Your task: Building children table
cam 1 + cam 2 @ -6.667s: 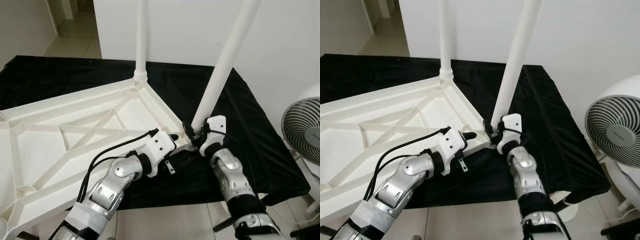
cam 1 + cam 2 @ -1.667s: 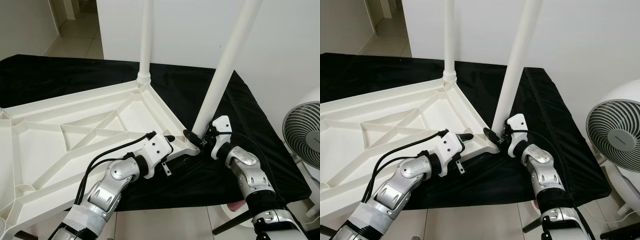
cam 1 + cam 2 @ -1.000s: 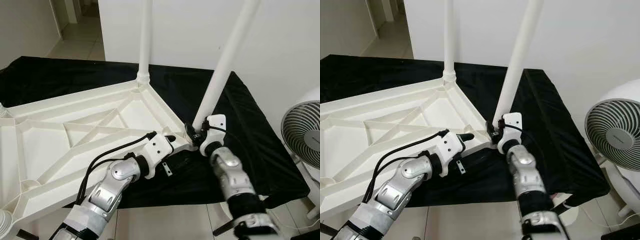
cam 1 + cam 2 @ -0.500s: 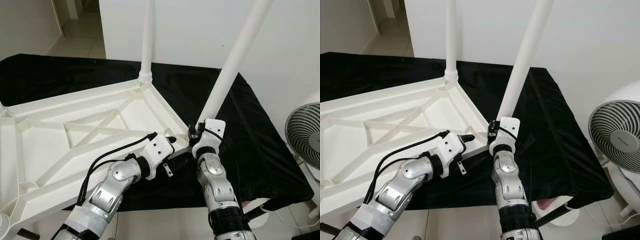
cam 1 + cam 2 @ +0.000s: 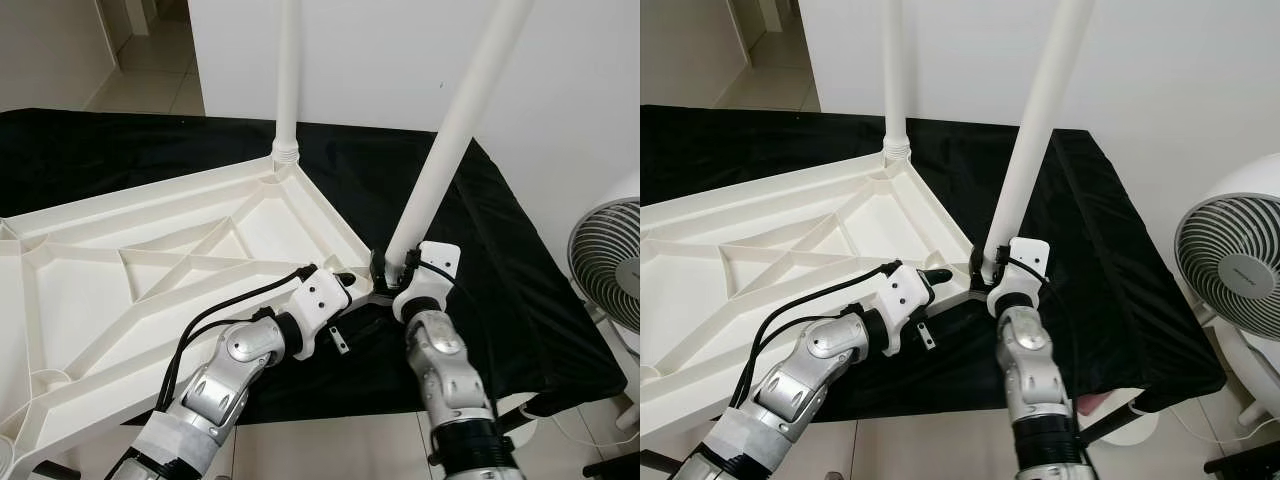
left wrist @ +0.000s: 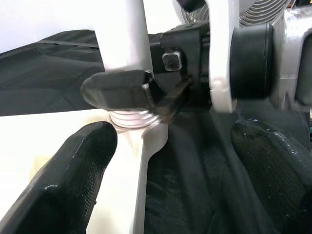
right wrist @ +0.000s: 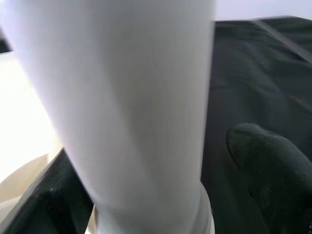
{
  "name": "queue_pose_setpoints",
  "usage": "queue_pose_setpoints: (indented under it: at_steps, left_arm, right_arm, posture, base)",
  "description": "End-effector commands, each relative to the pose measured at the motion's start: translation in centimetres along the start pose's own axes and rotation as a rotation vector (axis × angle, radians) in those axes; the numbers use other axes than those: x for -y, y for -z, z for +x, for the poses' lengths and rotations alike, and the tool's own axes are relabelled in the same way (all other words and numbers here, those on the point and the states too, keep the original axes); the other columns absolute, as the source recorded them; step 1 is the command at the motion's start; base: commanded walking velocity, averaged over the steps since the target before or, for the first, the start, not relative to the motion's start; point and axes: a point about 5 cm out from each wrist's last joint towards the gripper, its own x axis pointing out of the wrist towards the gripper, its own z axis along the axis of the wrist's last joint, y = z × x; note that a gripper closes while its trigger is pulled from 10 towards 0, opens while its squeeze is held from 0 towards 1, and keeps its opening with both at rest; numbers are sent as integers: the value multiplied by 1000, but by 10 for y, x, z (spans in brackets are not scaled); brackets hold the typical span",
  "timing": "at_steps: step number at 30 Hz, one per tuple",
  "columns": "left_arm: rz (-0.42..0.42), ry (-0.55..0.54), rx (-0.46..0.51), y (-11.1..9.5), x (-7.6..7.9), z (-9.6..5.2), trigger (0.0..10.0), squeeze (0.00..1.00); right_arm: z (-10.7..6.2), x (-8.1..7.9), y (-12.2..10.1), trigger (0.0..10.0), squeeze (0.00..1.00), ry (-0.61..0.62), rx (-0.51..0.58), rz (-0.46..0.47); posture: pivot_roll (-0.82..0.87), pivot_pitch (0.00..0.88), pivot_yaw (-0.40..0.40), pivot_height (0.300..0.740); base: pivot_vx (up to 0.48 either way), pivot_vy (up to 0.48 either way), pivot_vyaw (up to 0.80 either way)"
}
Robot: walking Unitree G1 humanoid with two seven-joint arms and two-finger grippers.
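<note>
Right hand [image 5: 385,268]: at the foot of the near leg, 6 o'clock side of the corner socket; fingers [image 7: 265,161] on either side of the leg, open around it just above its threaded end.
Left hand [image 5: 937,275]: at the table's near edge, 9 o'clock of the right hand; fingers [image 6: 73,170] spread, one over the white rim, the other over the cloth, nothing between them.
Near leg [image 5: 445,150]: white tube, standing in the near corner, tilted toward 1 o'clock.
Table [image 5: 150,260]: white plastic, upside down, ribbed underside up, lying on the cloth from 9 o'clock across to centre.
Cloth [image 5: 500,260]: black, spread under the table, draped over its support at 3 o'clock.
Far leg [image 5: 287,70]: white tube, upright in the far corner, 12 o'clock.
Fan [image 5: 1230,270]: white, on the floor at 3 o'clock, well apart from the table.
Wall [image 5: 380,60]: white, behind the legs.
</note>
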Motion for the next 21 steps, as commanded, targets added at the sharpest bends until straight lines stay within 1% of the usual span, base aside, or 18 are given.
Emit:
queue_pose_setpoints:
  at_steps: [1,2,4,6,10,12,13,14,16,17,18,21]
  left_arm:
    - [1,27,-1,-1,1,0,10000,0]
    - [1,25,-1,-1,1,0,10000,0]
    - [1,24,-1,-1,1,0,10000,0]
    - [2,24,0,-1,1,1,10000,0]
    - [3,21,1,-1,0,1,10000,0]
    - [3,20,1,-2,-1,1,10000,0]
    - [5,19,1,-2,-1,1,10000,0]
    - [6,16,2,-2,-1,1,10000,0]
    - [6,16,2,-2,-1,1,10000,0]
    - [6,14,2,-2,-2,1,10000,0]
    - [7,12,3,-3,-2,1,10000,0]
    - [7,12,3,-3,-2,1,10000,0]
  right_arm:
    - [2,6,1,10000,816,-80,-10,-5]
    - [3,10,-1,10000,0,-162,-12,-31]
    - [6,17,-3,10000,0,-264,-22,-78]
    - [9,22,-4,10000,0,-323,-38,-116]
    - [17,26,-7,10000,0,-381,-34,-177]
    - [19,26,-8,10000,0,-390,-29,-195]
    - [22,24,-7,10000,0,-422,-36,-209]
    - [24,21,-5,4549,0,-461,-43,-228]
    - [24,21,-5,4549,0,-461,-43,-228]
    - [26,18,-2,2863,0,-493,-58,-240]
    - [27,16,0,0,0,-529,-71,-239]
    - [27,16,0,0,0,-529,-71,-239]
  posture:
    - [97,46,-59,740]
    - [99,45,-60,740]
    - [100,43,-60,740]
    - [102,40,-59,740]
    - [108,39,-60,740]
    - [108,39,-60,740]
    - [110,38,-61,740]
    - [112,37,-60,740]
    - [112,37,-60,740]
    - [116,37,-61,740]
    - [119,35,-60,740]
    - [119,35,-60,740]
  base:
    - [0,0,0]
    - [0,0,0]
    - [0,0,0]
    - [0,0,0]
    - [0,0,0]
    - [0,0,0]
    - [0,0,0]
    - [0,0,0]
    - [0,0,0]
    - [0,0,0]
    - [0,0,0]
    - [0,0,0]
